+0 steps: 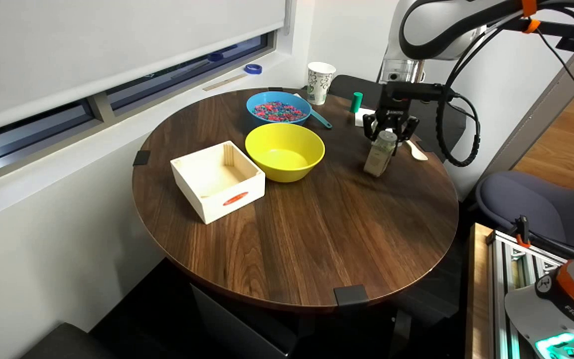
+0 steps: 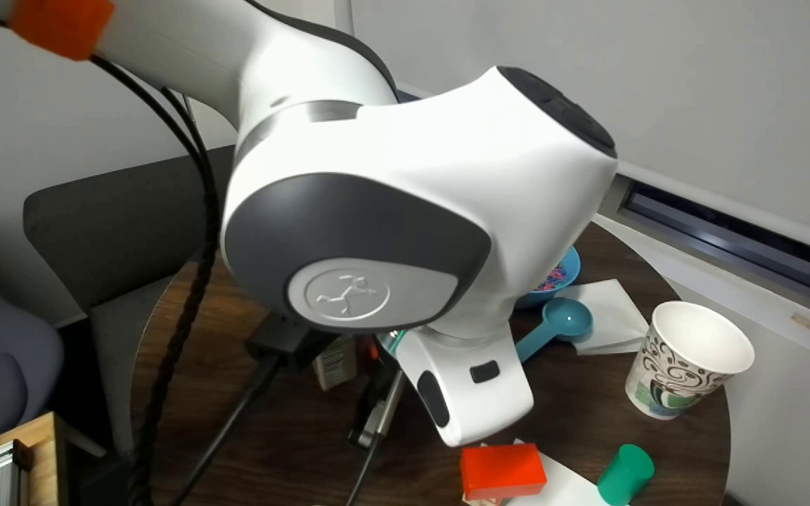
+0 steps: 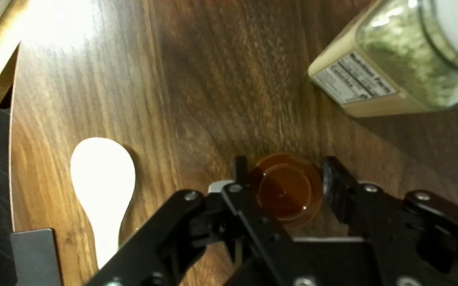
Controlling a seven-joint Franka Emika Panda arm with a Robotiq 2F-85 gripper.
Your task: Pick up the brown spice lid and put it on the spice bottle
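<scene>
The brown lid (image 3: pixel 288 190) is a translucent round cap in the wrist view. It lies between my fingertips. My gripper (image 3: pixel 284 171) is part-closed, and both fingers appear to touch the lid's sides. I cannot tell whether the lid is off the table. The lid is hidden in both exterior views. The spice bottle (image 3: pixel 404 59) stands to the upper right of the lid, with a white top, green flakes and a nutrition label. In an exterior view the bottle (image 1: pixel 380 154) stands in front of my gripper (image 1: pixel 391 122). It also partly shows behind the arm in an exterior view (image 2: pixel 335 362).
A white spoon (image 3: pixel 101 182) lies beside the gripper near the table edge. A yellow bowl (image 1: pixel 287 172), a wooden box (image 1: pixel 237 192), a blue bowl (image 1: pixel 259 117), a patterned cup (image 1: pixel 319 82) and a green cylinder (image 1: pixel 356 101) stand on the table. A red block (image 2: pixel 503 471) is near the cylinder.
</scene>
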